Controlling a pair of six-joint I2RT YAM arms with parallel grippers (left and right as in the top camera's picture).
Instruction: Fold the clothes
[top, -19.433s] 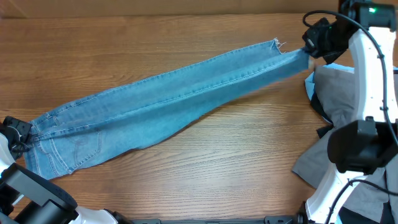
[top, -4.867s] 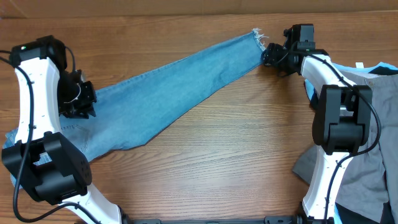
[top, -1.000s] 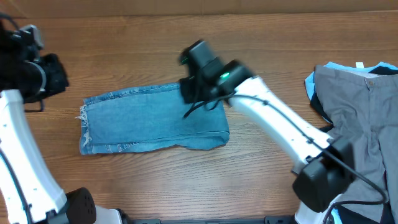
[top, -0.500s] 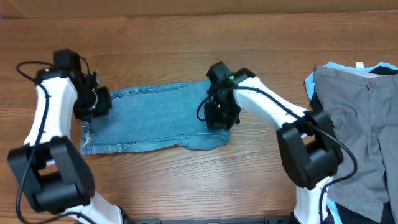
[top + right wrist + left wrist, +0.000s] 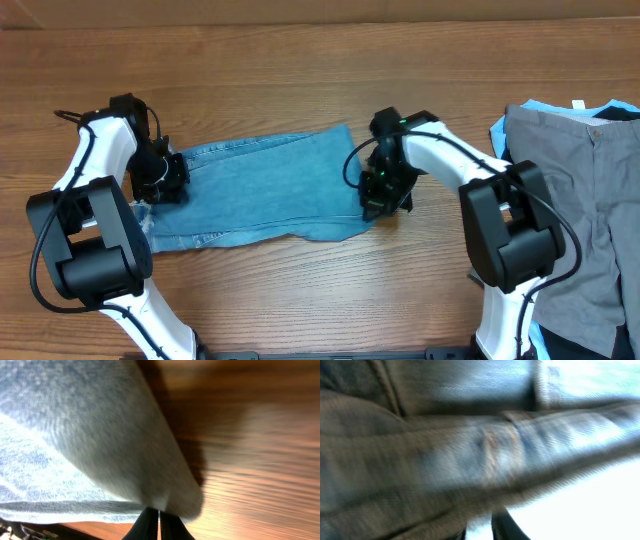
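Folded jeans (image 5: 265,185): right end effector (image 5: 159,517) apparently pinches their right edge; left end effector (image 5: 170,184) at left edge, grip unreadable.

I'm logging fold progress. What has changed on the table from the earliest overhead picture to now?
The jeans, then stretched long and diagonal across the table, now lie folded short at mid-table. The left gripper sits at their left end, grip unclear; the right gripper pinches their right fold. The grey trousers remain at right.

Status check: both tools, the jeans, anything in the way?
Right tool pinched on jeans fold. Left tool at opposite end, grip unclear. Jeans folded short on table. Grey trousers apart, far right; nothing blocking.
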